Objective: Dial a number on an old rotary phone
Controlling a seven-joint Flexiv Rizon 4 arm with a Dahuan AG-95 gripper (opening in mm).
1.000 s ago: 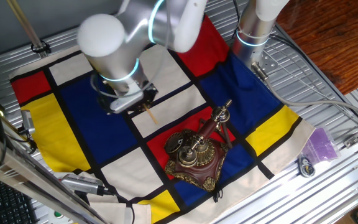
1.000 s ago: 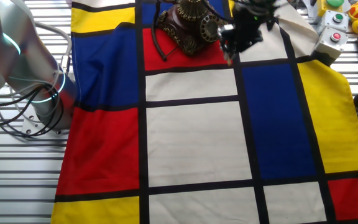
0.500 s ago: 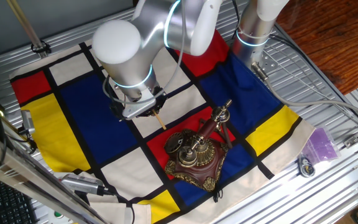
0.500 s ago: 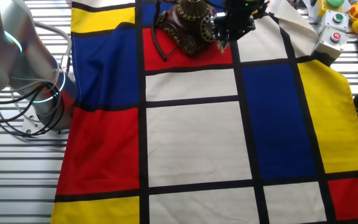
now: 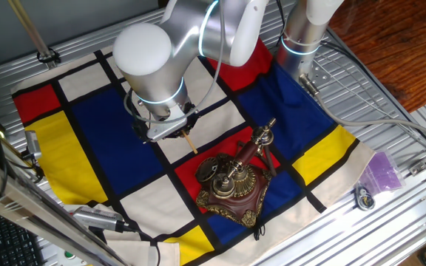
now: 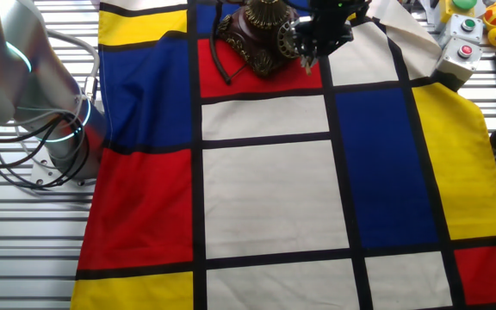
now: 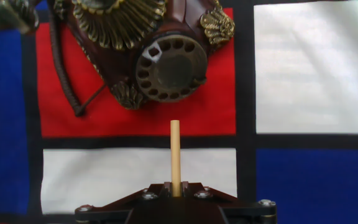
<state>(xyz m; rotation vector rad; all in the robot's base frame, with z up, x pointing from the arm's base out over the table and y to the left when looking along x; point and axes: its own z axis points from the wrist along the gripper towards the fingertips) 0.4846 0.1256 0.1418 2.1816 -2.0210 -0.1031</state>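
Note:
The old rotary phone (image 5: 231, 181) stands on a red square of the cloth, with a dark reddish wooden base, brass trim and its handset on the cradle. It also shows in the other fixed view (image 6: 261, 30). In the hand view its round dial (image 7: 169, 67) faces up just ahead of me. My gripper (image 7: 175, 186) is shut on a thin wooden stick (image 7: 175, 155) that points at the dial; the tip stops short of it, over the red square's near edge. In one fixed view the gripper (image 5: 170, 127) hovers left of the phone with the stick (image 5: 190, 142).
A cloth of red, blue, yellow and white squares (image 5: 95, 148) covers the table. The phone's cord (image 7: 61, 68) curls at the phone's left. A second arm's base (image 5: 302, 37) stands at the back. Button boxes (image 6: 463, 47) and a purple bag (image 5: 381, 171) lie off the cloth.
Over the last second my gripper has moved with the stick toward the phone; in the last half second it has hardly moved. The phone has stayed put.

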